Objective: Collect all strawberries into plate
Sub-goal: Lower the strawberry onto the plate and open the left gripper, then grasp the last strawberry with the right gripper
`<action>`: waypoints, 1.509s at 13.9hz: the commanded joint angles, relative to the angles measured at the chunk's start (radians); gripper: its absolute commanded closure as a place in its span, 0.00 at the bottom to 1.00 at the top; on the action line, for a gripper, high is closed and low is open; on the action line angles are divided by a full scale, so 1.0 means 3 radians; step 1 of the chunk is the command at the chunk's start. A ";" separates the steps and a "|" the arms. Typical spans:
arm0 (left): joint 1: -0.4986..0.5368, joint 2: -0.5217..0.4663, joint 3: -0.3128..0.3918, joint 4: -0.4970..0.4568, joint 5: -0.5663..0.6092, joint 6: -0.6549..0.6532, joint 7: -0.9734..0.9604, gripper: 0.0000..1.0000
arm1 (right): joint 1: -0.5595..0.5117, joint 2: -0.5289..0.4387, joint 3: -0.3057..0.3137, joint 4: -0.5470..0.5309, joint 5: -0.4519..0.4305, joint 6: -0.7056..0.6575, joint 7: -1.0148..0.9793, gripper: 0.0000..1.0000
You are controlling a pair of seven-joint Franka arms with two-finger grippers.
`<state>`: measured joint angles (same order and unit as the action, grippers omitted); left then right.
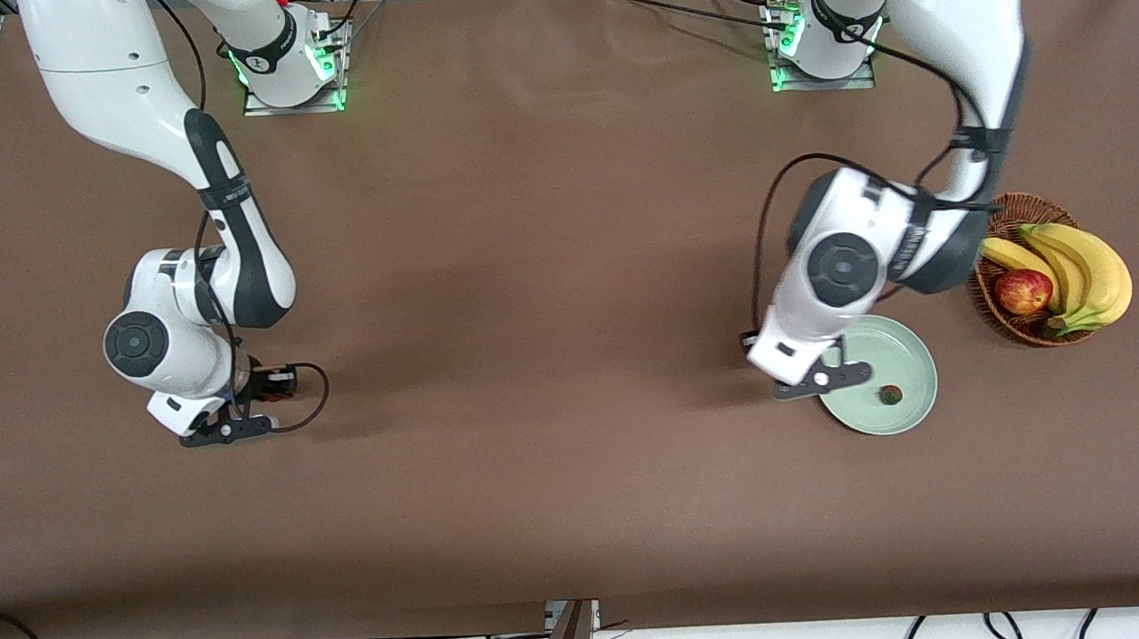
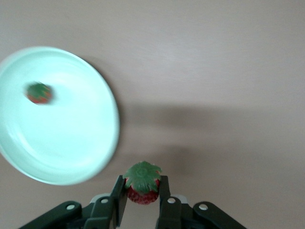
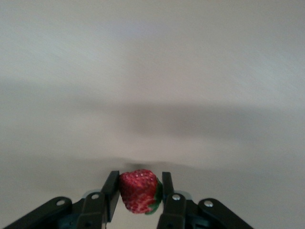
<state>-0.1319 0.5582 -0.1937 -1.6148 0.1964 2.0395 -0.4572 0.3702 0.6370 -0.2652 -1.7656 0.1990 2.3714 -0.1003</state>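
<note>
My left gripper [image 1: 818, 380] is shut on a strawberry [image 2: 142, 186] with its green cap showing. It hangs over the brown cloth just beside the rim of the pale green plate [image 1: 901, 351] [image 2: 71, 143], at the side toward the right arm. Another strawberry [image 1: 891, 395] [image 2: 39, 92] lies in the plate. My right gripper [image 1: 226, 425] is low over the cloth at the right arm's end of the table. It is shut on a third strawberry [image 3: 138, 191], held sideways between the fingers.
A wicker basket [image 1: 1015, 201] with bananas [image 1: 1082, 269] and a red-yellow apple [image 1: 1023, 291] stands beside the plate, toward the left arm's end of the table. Brown cloth [image 1: 551, 341] covers the table between the two grippers.
</note>
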 commanded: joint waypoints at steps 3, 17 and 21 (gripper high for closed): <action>0.0459 0.0046 -0.0050 -0.0104 0.0046 0.0033 0.1414 0.91 | 0.0253 0.0443 0.0433 0.0765 0.0089 -0.0010 0.1180 0.91; 0.0762 0.0303 -0.0065 -0.0145 -0.0082 0.0437 0.2649 0.00 | 0.1700 0.1425 0.0429 0.2383 0.0073 0.0516 0.3602 0.91; 0.0726 0.0159 -0.0142 -0.0083 -0.0311 0.0222 0.2420 0.00 | 0.1869 0.1589 0.0434 0.2393 0.0078 0.0945 0.3622 0.89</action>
<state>0.0825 0.6442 -0.2183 -1.6358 0.1549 2.1417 0.3061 0.9119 1.0699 -0.1234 -1.0989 0.2137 2.6145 0.9729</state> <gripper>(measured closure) 0.000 0.599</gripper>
